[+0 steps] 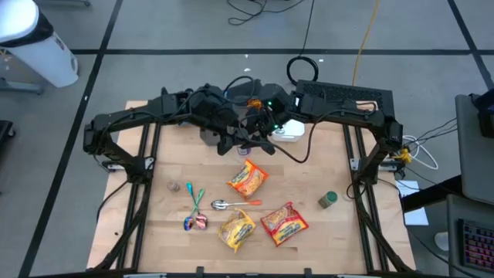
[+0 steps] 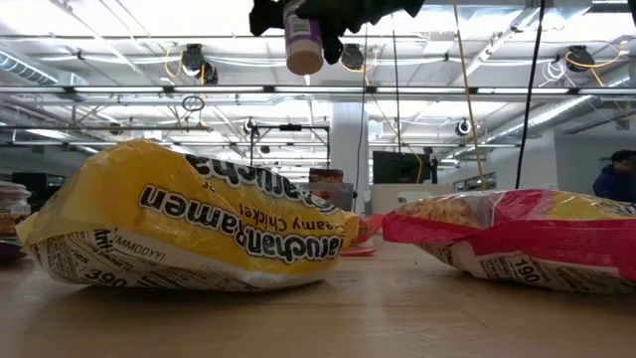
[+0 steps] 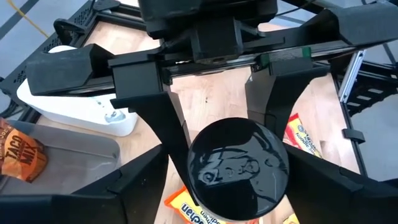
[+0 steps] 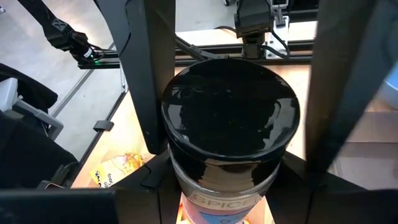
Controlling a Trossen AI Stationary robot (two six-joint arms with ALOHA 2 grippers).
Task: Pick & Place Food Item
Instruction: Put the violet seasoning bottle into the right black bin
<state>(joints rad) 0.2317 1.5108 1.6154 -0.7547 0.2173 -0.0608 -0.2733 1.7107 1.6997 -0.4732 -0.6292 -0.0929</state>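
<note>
A spice jar [image 2: 303, 40] with a black lid [image 3: 239, 168] and a pale label hangs high above the table's far middle. Both arms meet there. My left gripper [image 1: 236, 136] comes from the left and my right gripper [image 1: 259, 131] from the right. Each has a finger on either side of the jar. The lid fills the right wrist view [image 4: 230, 118]. In the high view the grippers hide all but the jar's lower part. My left gripper has the jar between its two fingers [image 3: 140, 186], just below the lid's rim [image 3: 189, 177], coming from above at a slant. The lid hides the place of contact. The jar is upright, lid up, clear of the table. My right gripper pinches the jar's body just under the lid [image 4: 180, 177] between its two fingers [image 4: 158, 180], also from above at a slant, crosswise to the left fingers. The jar hangs upright below it, its bottom [image 2: 303, 62] free in the air.
On the table's near half lie an orange ramen pack [image 1: 247, 179], a yellow one [image 1: 237, 230], a red one [image 1: 284, 222], a spoon [image 1: 224, 204] and a small green-lidded jar [image 1: 328, 199]. A grey tray [image 3: 68, 146] with a taco mix packet and a white device [image 1: 289, 130] sit at the far side.
</note>
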